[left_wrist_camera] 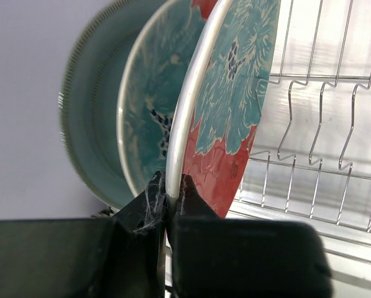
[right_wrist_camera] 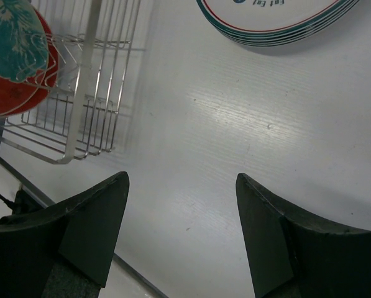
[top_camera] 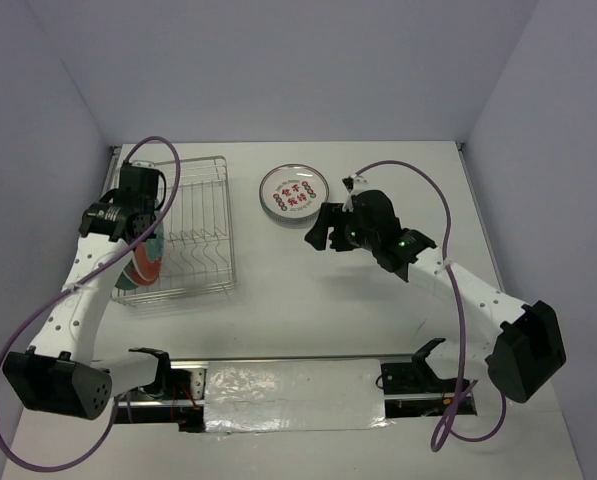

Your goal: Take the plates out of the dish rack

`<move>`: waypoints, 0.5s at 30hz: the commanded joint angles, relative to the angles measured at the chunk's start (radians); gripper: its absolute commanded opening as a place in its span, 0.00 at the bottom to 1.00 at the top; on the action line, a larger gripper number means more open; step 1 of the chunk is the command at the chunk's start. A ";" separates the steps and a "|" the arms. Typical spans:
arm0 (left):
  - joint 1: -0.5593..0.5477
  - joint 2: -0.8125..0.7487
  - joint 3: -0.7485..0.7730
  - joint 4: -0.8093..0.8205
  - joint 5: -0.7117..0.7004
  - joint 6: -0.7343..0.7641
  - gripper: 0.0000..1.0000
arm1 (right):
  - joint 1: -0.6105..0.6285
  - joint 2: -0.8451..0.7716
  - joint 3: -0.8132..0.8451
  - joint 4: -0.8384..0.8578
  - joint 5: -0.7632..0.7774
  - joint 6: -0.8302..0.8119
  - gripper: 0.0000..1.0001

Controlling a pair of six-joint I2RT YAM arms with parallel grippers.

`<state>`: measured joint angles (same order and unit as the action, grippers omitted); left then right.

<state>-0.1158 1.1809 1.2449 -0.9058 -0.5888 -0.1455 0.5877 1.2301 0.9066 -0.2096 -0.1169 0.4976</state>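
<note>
left gripper pinched on plate (rim only); right gripper spread wide, hovering.

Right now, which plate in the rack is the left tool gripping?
The red-and-teal floral plate beside the rack's empty slots; the left tool pinches its white rim. The second floral plate and the teal one stand behind.

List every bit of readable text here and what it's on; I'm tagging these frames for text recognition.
The white plate on the table: red characters in its middle, too small to read from above.
Same plate, right wrist view: blue-green marks cut off by the frame's top edge, unreadable.
The red-and-teal floral plate, left wrist view: a small dark character-like mark on its red part, unreadable. No lettering shows on the dish rack.
</note>
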 commanded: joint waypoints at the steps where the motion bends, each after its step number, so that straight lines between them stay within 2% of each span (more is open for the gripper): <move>1: -0.048 -0.059 0.120 0.108 0.081 0.078 0.00 | 0.011 -0.053 -0.009 0.039 -0.001 0.007 0.77; 4: -0.071 -0.081 0.120 0.099 0.107 0.092 0.00 | 0.011 -0.067 0.003 0.024 0.002 0.007 0.77; 10: -0.078 -0.109 0.183 0.074 -0.060 0.034 0.00 | 0.014 -0.086 0.028 0.001 0.003 0.007 0.77; 12: -0.078 -0.122 0.223 0.087 -0.062 0.014 0.00 | 0.015 -0.089 0.035 0.006 -0.012 0.006 0.77; 15: -0.076 -0.174 0.281 0.108 -0.034 -0.041 0.00 | 0.014 -0.113 0.019 0.082 -0.064 0.001 0.86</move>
<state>-0.1879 1.1015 1.3956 -0.9657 -0.5697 -0.1158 0.5903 1.1736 0.9070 -0.2092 -0.1329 0.5037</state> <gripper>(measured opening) 0.112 0.843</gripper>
